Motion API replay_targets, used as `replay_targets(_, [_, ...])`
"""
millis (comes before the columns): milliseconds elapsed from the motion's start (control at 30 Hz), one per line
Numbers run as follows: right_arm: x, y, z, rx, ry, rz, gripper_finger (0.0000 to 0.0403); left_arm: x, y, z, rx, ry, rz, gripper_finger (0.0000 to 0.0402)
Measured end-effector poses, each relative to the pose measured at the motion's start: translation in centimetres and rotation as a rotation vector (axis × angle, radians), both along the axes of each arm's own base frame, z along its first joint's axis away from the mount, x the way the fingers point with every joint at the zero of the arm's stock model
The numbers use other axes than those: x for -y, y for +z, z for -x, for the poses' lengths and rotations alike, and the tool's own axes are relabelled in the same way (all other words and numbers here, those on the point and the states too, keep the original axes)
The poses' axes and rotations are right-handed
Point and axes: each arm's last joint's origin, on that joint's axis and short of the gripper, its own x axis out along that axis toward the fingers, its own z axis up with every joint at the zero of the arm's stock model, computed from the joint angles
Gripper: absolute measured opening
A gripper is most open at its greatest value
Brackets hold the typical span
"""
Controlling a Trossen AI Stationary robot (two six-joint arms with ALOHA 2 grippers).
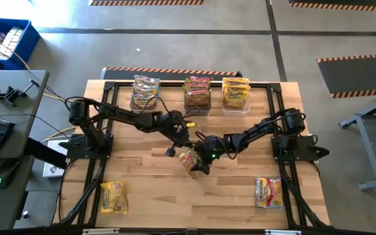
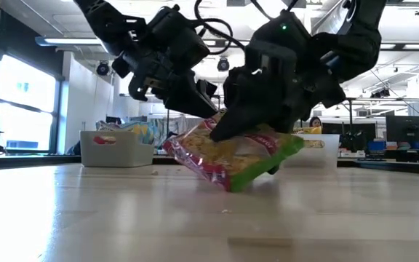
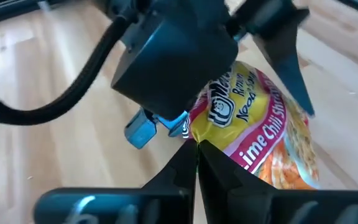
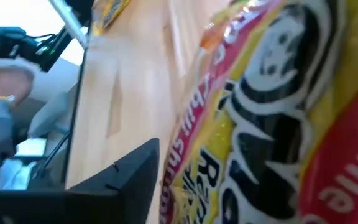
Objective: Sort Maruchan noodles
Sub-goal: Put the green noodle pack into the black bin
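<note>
Pinching noodle packet (image 3: pixel 260 134) edge, left pincer (image 3: pixel 196 163), right pincer (image 2: pixel 268 138) astride it

Both dark arms reach inward from the table's sides and meet near its middle. The left gripper (image 3: pixel 196 163) points down, its 2 fingers pressed together on the edge of a noodle packet (image 3: pixel 263 134). The right gripper (image 1: pixel 200 160) angles down beside it, its fingers (image 4: pixel 120 180) spread around the same packet.

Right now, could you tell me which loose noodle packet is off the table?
The lime chili shrimp packet at mid-table, tilted up between both grippers; the other two loose packets lie flat near the front corners.
</note>
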Motion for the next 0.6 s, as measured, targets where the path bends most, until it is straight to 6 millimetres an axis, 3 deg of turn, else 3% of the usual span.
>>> replay_targets(333, [0.4, 1.6, 0.2, 0.024, -0.059, 0.029, 0.0099, -1.9, 2.6, 1.2, 0.027, 0.081, 0.018, 0.0018])
replay_targets(467, [1.3, 3.1, 0.6, 0.031, -0.060, 0.072, 0.0090, -2.4, 4.1, 3.2, 0.112, 0.129, 0.016, 0.0024])
replay_targets(600, [2.9, 5.0, 1.6, 0.018, -0.089, 0.135, 0.0096, -2.9, 4.6, 6.3, 0.234, 0.204, 0.063, 0.0025])
